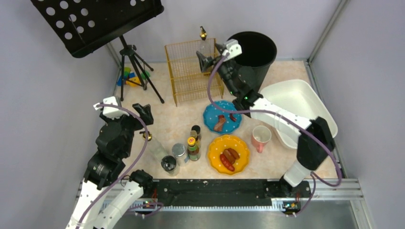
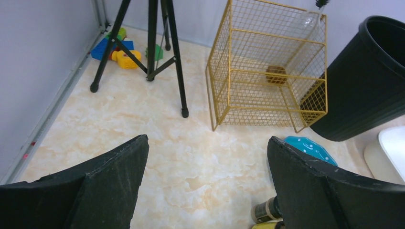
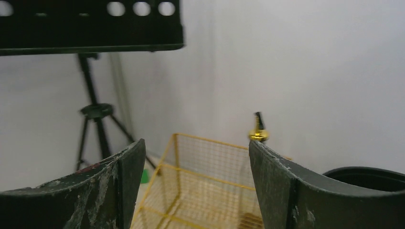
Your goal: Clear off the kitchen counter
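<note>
The bench (image 1: pixel 176 119) is the mottled peach surface filling the walled cell, and it carries everything else. Much of it is covered or cut off: the arms' bases hide its near edge, and the right arm crosses over part of the white tub (image 1: pixel 296 102) and the front of the black bin (image 1: pixel 258 52).

The right tool (image 1: pixel 204 62) hangs high over the gold wire basket (image 1: pixel 191 71), with its fingers spread and nothing between them. The right wrist view shows that gap plainly (image 3: pixel 196 145). Beyond it are only the basket's top (image 3: pixel 205 186), the bin's rim (image 3: pixel 367 179), the music stand (image 3: pixel 95 114) and a gold pourer cap (image 3: pixel 258 135). The bottle below the cap is lost behind the finger.

The left tool (image 1: pixel 143 119) is raised at the left, spread wide and empty. One of its fingers is hard to pick out from above. The left wrist view frames bare bench (image 2: pixel 191 162) between the fingers (image 2: pixel 207 140). It also shows a brown disc (image 2: pixel 276 74) low inside the basket (image 2: pixel 267 71), and I cannot tell what it is. A jar top (image 2: pixel 265 210) is clipped by the right finger, and only slivers of the blue plate (image 2: pixel 308 148) and the tub (image 2: pixel 389 152) appear.

Only the top view shows the yellow plate (image 1: pixel 215 148) with sausages, the pink mug (image 1: pixel 261 137) and the jar cluster (image 1: pixel 184 152). The toy blocks (image 1: pixel 129 78) are half hidden by the tripod there and clearer from the left wrist (image 2: pixel 117 50).
</note>
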{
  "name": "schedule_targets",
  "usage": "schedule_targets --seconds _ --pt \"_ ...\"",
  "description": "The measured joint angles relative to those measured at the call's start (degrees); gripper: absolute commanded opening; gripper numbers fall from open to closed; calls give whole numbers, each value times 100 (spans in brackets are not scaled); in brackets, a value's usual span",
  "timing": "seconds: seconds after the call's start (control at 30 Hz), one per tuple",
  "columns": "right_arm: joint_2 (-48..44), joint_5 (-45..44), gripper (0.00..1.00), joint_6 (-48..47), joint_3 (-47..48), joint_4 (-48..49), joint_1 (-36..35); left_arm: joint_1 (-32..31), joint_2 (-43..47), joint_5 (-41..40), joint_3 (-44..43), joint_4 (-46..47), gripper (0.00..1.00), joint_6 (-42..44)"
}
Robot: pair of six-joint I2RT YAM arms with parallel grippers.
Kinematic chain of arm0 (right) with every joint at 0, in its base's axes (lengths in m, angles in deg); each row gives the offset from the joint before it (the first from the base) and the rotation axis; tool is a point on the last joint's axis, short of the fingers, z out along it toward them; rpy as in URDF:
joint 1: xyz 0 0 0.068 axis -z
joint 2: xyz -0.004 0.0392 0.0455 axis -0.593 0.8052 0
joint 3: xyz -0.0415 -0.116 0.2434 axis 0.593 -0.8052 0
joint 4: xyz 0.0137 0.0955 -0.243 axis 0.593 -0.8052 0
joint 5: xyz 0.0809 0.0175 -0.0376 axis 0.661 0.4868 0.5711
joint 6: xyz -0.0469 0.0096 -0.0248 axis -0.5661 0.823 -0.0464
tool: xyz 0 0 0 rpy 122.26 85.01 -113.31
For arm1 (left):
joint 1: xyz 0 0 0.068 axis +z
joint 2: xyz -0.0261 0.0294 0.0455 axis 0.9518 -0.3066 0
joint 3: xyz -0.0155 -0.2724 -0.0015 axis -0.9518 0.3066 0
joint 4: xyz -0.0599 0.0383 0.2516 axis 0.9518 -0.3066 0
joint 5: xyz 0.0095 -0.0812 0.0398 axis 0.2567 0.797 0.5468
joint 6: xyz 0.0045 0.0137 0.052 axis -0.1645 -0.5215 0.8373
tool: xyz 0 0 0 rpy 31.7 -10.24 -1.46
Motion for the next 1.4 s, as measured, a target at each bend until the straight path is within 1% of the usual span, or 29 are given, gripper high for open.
schedule_targets --seconds 0.1,0.23,0.43,0.6,0.73,0.93,1.17,1.4 --pt "-636 608 77 199 -476 -267 -175 -2 37 -216 22 2 98 -2" --pt "-1084 1414 77 240 -879 -675 -501 0 37 -535 22 0 98 -7" --pt "-1213 2415 75 -96 -1366 -1349 -1255 81 87 -1346 39 -9 99 -138" --pt "-1200 3126 75 -254 -1744 -1528 -1670 238 146 -1825 68 -13 99 -192" --pt "-1021 3397 75 -282 -1851 -1259 -1904 402 -4 -1910 70 -28 99 -278" --pt "-343 3519 75 -160 -1867 -581 -2225 651 -179 -1827 70 -98 99 -385" --pt "350 3547 75 195 -1862 219 -2422 688 -179 -1797 70 -109 99 -459" --pt "841 3606 74 494 -1519 544 -2542 691 -179 -1794 70 -118 99 -461"
